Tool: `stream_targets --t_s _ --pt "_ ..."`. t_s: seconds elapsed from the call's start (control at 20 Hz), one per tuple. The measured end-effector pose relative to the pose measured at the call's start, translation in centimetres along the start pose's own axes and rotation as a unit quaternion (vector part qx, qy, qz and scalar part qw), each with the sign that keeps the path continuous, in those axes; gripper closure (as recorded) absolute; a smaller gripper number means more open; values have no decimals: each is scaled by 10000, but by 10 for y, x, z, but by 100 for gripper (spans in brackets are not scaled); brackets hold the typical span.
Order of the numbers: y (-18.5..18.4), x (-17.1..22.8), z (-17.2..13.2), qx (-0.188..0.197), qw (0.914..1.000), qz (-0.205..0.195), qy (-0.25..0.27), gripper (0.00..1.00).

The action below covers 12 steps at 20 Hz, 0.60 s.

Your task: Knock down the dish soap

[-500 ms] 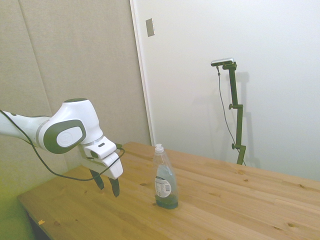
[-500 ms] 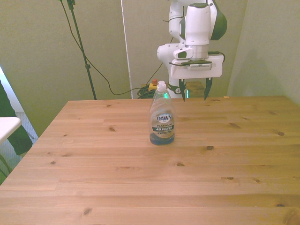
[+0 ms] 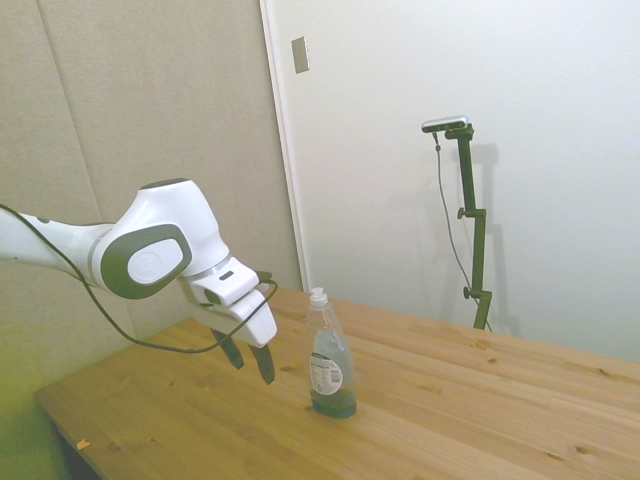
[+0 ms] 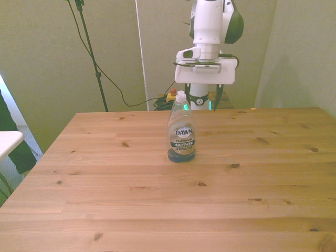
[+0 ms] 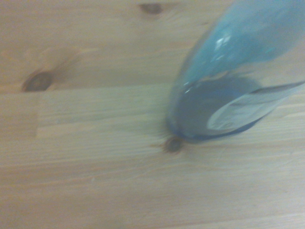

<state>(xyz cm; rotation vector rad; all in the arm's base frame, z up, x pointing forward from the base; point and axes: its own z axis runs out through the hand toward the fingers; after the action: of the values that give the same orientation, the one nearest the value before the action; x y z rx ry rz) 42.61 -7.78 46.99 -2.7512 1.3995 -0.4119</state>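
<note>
The dish soap (image 3: 329, 358) stands upright on the wooden table (image 3: 450, 420), a slim clear bottle with teal-blue liquid, a white cap and a label. In the front view the dish soap (image 4: 181, 130) is near the table's middle. My gripper (image 3: 250, 361) hangs open well above the table, a short way to the side view's left of the bottle and apart from it. In the front view my gripper (image 4: 201, 103) is behind the bottle, around its cap height. The wrist view shows the dish soap (image 5: 228, 81) from close by, blurred.
The table (image 4: 157, 199) stretches wide on all sides of the bottle. A white object (image 4: 8, 143) and a dark shape sit off the table at the front view's left edge. Cables and a small yellow box with a red button (image 4: 171, 95) lie on the floor behind the table.
My arm has swung the gripper closer to the bottle, rightward in the side view and leftward in the front view. The bottle has not moved.
</note>
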Motion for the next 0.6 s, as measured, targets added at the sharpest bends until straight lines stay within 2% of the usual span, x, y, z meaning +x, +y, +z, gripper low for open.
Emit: stream_targets --t_s 0.6 --pt "-13 44 3 -52 9989 373 283 100"
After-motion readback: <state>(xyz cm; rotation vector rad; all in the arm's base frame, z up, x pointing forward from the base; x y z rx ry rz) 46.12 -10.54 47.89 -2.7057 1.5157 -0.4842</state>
